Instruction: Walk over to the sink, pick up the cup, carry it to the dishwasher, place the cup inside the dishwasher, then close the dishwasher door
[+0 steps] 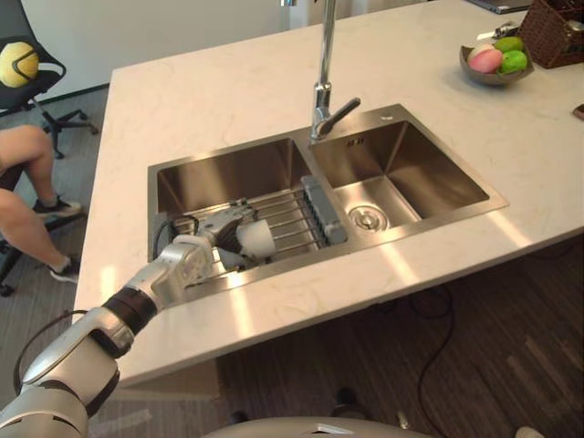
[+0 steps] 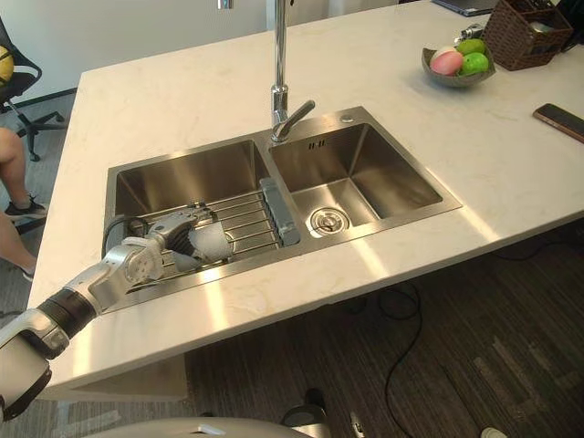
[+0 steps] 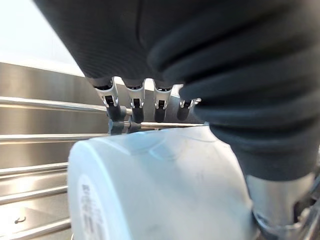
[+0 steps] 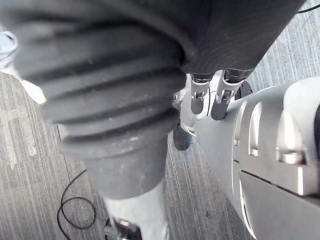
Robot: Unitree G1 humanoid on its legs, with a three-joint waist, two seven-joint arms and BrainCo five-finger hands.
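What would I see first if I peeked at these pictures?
The big shiny double sink sunk in the pale counter grabs the eye first. In its left basin the robot's left hand reaches over a white cup lying on a wire rack. Far off on the counter, a bowl holds pink and green fruit.

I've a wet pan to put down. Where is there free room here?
Free: the right basin, bare but for its drain; the counter in front of the sink and behind the faucet. Crowded: the left basin, with the left hand at the cup on the rack; the far right corner, with fruit bowl and basket.
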